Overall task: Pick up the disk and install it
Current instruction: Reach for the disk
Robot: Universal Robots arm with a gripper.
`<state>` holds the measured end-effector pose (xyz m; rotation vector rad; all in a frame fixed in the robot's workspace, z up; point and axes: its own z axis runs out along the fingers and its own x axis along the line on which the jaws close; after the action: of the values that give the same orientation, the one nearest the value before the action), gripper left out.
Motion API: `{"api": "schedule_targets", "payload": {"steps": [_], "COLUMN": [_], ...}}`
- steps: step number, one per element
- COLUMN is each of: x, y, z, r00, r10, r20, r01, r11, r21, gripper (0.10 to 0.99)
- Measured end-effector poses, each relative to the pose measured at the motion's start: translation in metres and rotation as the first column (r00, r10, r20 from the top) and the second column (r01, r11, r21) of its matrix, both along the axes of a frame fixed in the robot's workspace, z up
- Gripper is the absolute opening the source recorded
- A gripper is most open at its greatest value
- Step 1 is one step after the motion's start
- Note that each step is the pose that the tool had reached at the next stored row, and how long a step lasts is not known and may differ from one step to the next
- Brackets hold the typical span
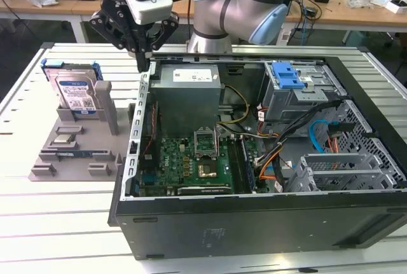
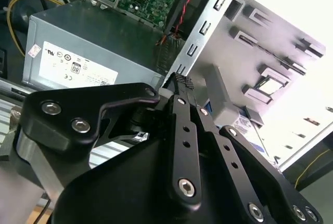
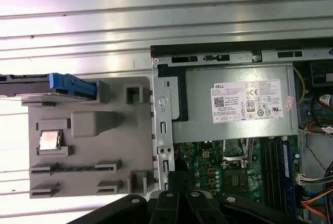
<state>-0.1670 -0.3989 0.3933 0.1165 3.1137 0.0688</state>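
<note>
The disk (image 1: 75, 91) stands upright at the back of a grey holder tray (image 1: 102, 143) at the exterior view's left, silver with a white-and-blue label and a blue bracket. In the first wrist view the disk (image 3: 31, 86) appears edge-on. My gripper (image 1: 145, 64) hangs shut and empty above the rear left corner of the open computer case (image 1: 254, 223), to the right of the disk and apart from it. Its black fingertips (image 2: 183, 82) meet at a point over the case wall beside the power supply.
Inside the case lie a grey power supply (image 1: 187, 89), a green motherboard (image 1: 191, 159), loose cables and a drive cage with a blue latch (image 1: 286, 74). A small square silver chip (image 1: 63, 138) rests on the tray, and a grey post (image 1: 109, 105) stands beside the disk.
</note>
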Motion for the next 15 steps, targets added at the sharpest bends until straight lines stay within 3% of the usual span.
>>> {"api": "schedule_targets", "payload": {"steps": [15], "x": [-0.0298], "y": [0.0], "z": [0.0], "r00": [1.0], "r10": [0.0], "r20": [0.0001], "r01": [0.0], "r11": [1.0], "r21": [0.0], "gripper": [0.106]}}
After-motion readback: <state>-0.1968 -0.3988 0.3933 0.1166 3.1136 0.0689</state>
